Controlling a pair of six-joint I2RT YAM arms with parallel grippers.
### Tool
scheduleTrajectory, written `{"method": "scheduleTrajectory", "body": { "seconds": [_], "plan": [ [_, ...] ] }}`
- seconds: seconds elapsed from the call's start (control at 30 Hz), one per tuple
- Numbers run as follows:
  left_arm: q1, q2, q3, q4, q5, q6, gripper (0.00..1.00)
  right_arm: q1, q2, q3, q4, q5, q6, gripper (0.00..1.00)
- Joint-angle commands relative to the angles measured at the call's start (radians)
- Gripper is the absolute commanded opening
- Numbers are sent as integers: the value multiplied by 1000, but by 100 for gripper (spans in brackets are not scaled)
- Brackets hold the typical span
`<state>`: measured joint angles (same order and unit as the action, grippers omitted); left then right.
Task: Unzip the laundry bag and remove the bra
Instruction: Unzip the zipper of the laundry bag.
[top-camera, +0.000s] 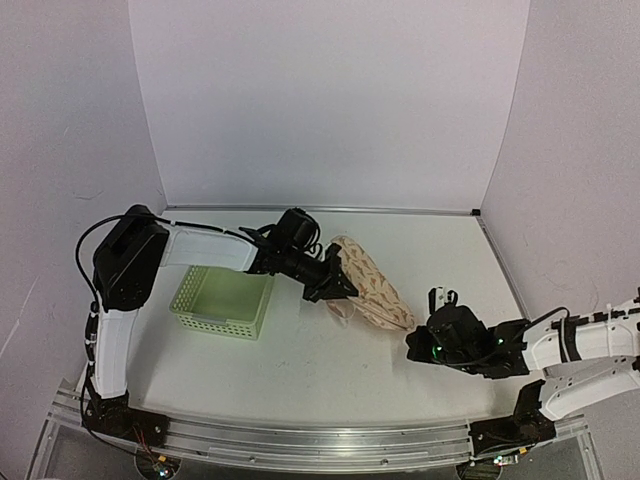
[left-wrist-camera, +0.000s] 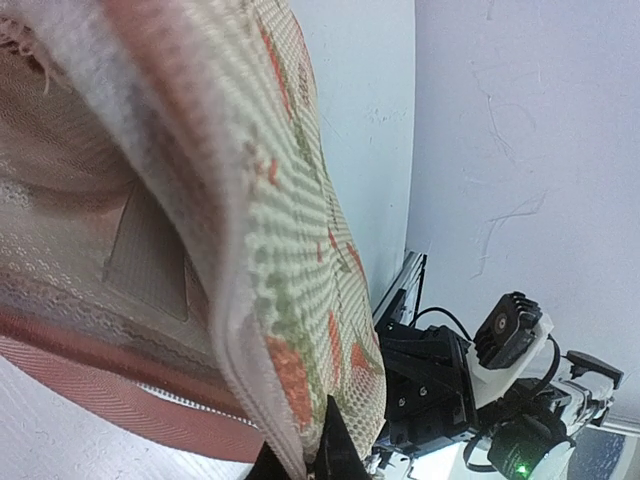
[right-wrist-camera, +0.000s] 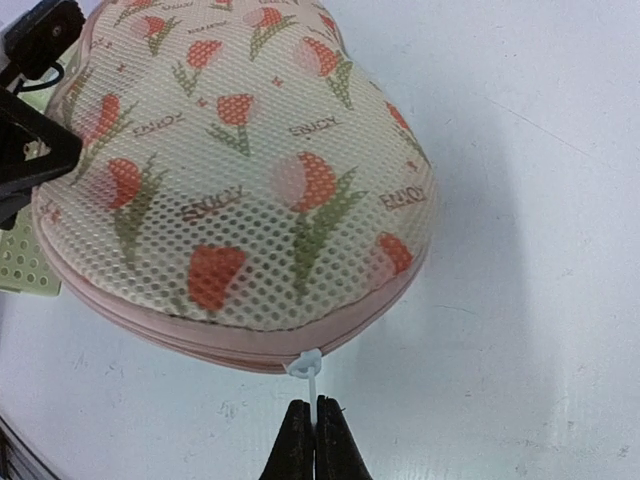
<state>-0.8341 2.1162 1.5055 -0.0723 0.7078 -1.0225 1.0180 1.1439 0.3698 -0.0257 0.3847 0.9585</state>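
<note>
The laundry bag (top-camera: 372, 283) is beige mesh with red tulips and pink zip edging, lying right of the table's centre. My left gripper (top-camera: 337, 284) is shut on the bag's left edge, pinching the printed fabric (left-wrist-camera: 300, 330) between its dark fingertips (left-wrist-camera: 338, 448). That edge is lifted, and the pale lining (left-wrist-camera: 90, 220) shows inside. My right gripper (right-wrist-camera: 316, 428) is shut on the thin white zip pull (right-wrist-camera: 318, 378) at the bag's near rim (right-wrist-camera: 240, 345). In the top view it sits at the bag's right end (top-camera: 412, 338). The bra is hidden.
A light green lattice basket (top-camera: 223, 300) stands left of the bag, under the left forearm; its corner shows in the right wrist view (right-wrist-camera: 18, 262). White walls enclose the table on three sides. The right arm's base (left-wrist-camera: 450, 390) lies nearer than the bag, at the front right.
</note>
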Motion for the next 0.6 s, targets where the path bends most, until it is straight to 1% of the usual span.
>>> {"method": "scheduleTrajectory", "body": {
  "seconds": [0.0, 0.23, 0.4, 0.57],
  "plan": [
    [61, -23, 80, -78, 21, 102, 0, 3, 3, -11, -68, 48, -21, 0],
    [115, 39, 207, -154, 64, 170, 0, 42, 71, 12, 55, -31, -25, 0],
    [141, 95, 283, -204, 74, 209, 0, 97, 175, 103, 127, -55, -18, 0],
    [154, 147, 355, -272, 70, 256, 0, 122, 285, 209, 161, -70, -23, 0]
  ]
}}
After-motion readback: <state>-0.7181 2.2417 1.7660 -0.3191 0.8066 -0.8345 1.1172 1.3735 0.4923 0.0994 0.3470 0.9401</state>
